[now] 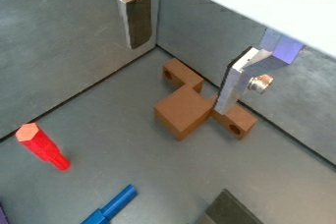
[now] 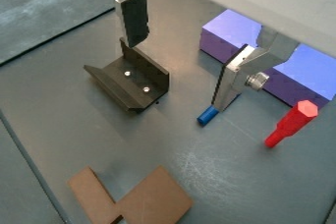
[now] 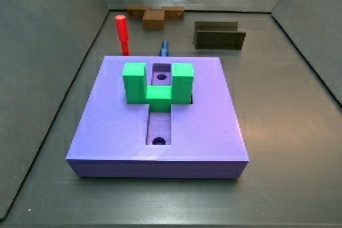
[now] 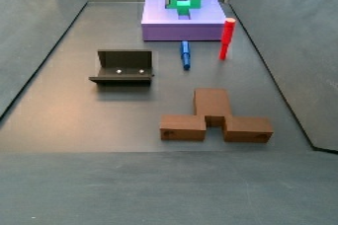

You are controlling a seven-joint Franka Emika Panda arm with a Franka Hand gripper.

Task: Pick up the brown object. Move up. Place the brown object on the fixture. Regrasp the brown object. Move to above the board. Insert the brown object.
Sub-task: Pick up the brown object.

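- You see one brown object (image 4: 211,118).
- One fixture (image 4: 123,68).
- One board (image 3: 160,112), bearing one green block (image 3: 156,82).
- One red peg (image 4: 226,37).
- One blue peg (image 4: 185,53).
- One gripper (image 2: 184,56), high above the floor.

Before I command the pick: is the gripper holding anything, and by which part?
Nothing. The gripper is open above the floor; the brown object lies below, untouched.
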